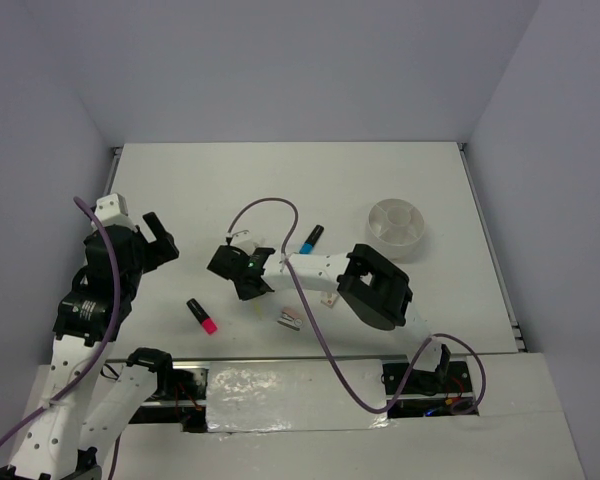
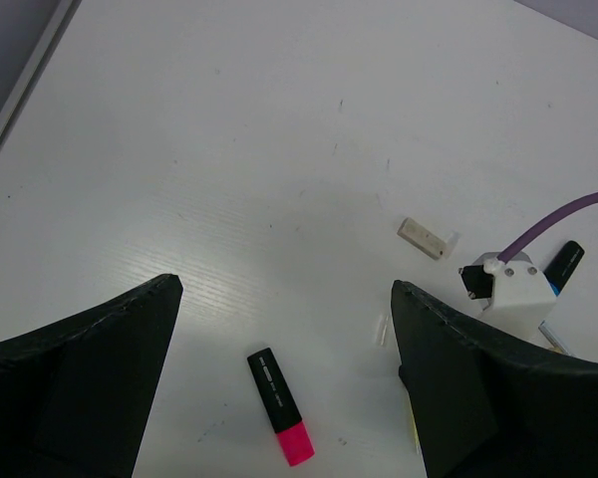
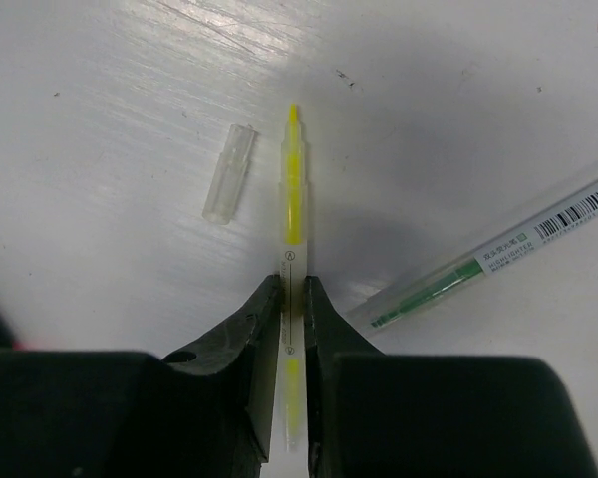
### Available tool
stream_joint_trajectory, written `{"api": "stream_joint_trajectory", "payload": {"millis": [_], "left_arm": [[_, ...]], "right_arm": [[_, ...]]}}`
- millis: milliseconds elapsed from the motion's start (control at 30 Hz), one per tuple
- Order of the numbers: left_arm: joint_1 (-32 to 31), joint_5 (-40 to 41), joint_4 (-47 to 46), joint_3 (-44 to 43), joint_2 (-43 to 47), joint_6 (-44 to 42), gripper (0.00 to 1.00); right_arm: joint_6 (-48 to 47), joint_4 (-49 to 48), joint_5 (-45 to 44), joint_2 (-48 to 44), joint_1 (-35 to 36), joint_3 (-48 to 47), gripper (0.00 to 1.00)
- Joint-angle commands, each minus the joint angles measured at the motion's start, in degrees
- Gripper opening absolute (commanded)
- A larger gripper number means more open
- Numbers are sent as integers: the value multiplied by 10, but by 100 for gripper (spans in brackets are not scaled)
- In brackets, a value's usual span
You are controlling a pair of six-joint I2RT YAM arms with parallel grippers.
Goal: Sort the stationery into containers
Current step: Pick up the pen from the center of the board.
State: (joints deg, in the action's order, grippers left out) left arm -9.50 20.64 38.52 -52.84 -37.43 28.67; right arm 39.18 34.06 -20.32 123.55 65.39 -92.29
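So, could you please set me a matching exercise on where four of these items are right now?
Things:
1. yellow pen
2. pink-ended highlighter
3. white tub
4. clear cap

Places:
A. lying just beside the yellow pen's tip
B. standing on the right half of the table
C. clamped in the right gripper
D. lying loose on the table's left half

Pairs: 1-C, 2-D, 3-B, 4-A.
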Motion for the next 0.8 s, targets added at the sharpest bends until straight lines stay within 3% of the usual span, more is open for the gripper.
{"api": "stream_joint_trajectory", "payload": {"millis": [0,167,400,500,633,767], "left_arm": [[1,-6,-25,-2,-3,-7,99],[1,-15,-27,-2,-9,-8,99],[-1,-81,-19,-4,-64,50,99],[-32,-104,-51,35,-111,96,99],[-120,-79,-123,83,-187,146,95],[-194,-55,-155,67,-334,154,89]], "right_arm": [[26,4,-7,6,4,-9,16],[38,-7,-17,-44,5,11,1],[31,-58,-62,-234,6,93,0],[22,-40,-116,-326,6,128,0],[6,-1,-169,-439,5,163,0],[-18,30,-198,-509,5,187,0]]}}
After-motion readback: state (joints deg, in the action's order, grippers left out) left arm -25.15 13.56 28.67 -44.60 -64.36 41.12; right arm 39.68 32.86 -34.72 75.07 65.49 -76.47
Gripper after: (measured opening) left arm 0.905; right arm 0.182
